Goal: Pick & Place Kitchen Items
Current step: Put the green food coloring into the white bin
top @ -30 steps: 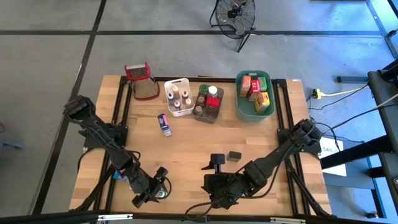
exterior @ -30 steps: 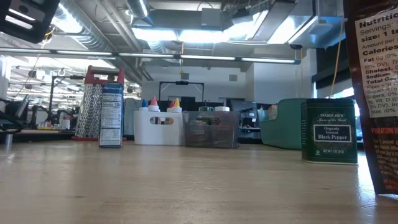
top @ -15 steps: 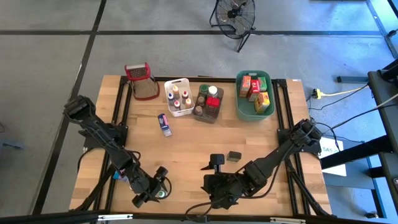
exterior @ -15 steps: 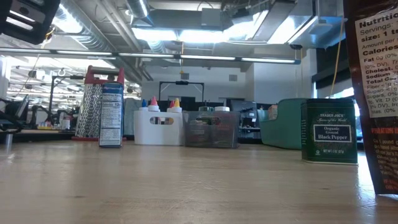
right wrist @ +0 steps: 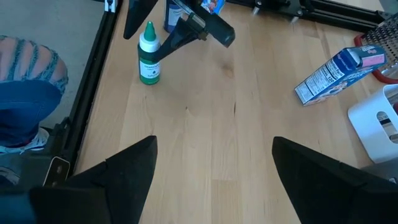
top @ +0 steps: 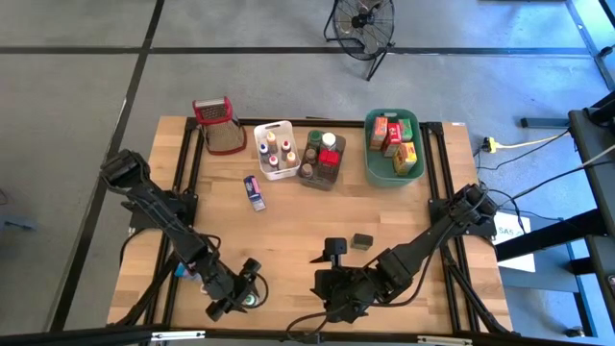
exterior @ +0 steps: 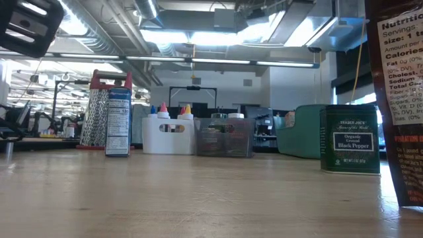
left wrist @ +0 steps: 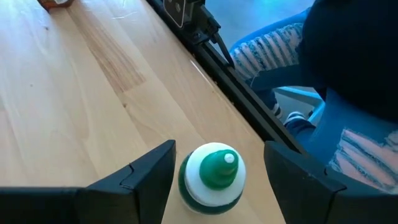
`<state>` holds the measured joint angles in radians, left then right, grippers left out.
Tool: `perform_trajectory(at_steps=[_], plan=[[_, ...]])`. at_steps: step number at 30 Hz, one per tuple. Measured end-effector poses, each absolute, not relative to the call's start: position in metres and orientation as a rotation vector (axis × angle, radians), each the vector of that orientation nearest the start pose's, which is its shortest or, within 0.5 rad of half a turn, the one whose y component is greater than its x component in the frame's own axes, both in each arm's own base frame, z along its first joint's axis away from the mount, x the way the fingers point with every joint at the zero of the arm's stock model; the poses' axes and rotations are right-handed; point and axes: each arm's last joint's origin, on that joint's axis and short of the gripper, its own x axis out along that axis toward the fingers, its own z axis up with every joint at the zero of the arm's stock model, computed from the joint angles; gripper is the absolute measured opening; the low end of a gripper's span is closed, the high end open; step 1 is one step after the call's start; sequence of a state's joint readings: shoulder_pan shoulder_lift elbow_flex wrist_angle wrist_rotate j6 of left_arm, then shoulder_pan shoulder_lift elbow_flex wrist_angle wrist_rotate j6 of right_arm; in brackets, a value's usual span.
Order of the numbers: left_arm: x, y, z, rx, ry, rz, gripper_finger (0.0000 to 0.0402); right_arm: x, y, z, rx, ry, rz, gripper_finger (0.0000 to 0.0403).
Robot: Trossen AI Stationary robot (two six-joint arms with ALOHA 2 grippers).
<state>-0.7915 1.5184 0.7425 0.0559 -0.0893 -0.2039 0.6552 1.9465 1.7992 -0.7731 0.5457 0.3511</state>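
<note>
A small white bottle with a green cap (left wrist: 214,177) stands upright on the table near its near left corner (top: 252,300). My left gripper (left wrist: 219,148) is open and hangs over it, one finger on each side of the cap with a gap to both; the left wrist view shows the same (right wrist: 149,56). My right gripper (right wrist: 214,142) is open at the near edge's middle (top: 325,288) and holds nothing. A blue carton (top: 254,191) and a black pepper tin (top: 362,240) stand loose on the table.
Along the far edge stand a grater (top: 219,125), a white tub of small bottles (top: 276,151), a dark tub of jars (top: 322,159) and a green tub of boxes (top: 394,144). A dark box (top: 334,252) stands near the tin. A person's legs (left wrist: 348,143) show beyond the near edge.
My left arm has sunk a little toward the green-capped bottle. The bottle, the other items and my right arm have stayed where they were.
</note>
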Motion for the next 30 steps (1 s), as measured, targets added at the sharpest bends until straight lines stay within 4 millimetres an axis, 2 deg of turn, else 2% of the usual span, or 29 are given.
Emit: perform_trajectory(at_steps=[8,21,30], plan=[[0.2099,-0.2080,0.1745,0.130,0.728,-0.601,0.0230,0.3459,0.2468,0.2993,-0.181,0.751,-0.031,0.0321],[0.2096,-0.2084,0.1745,0.132,0.730,-0.622,0.0118,0.3462,0.2471,0.2996,-0.182,0.746,-0.029,0.0321],[0.2076,-0.2064,0.1799,0.187,0.708,-0.643,0.0114,0.3463,0.2471,0.2997,-0.187,0.746,-0.027,0.0321]])
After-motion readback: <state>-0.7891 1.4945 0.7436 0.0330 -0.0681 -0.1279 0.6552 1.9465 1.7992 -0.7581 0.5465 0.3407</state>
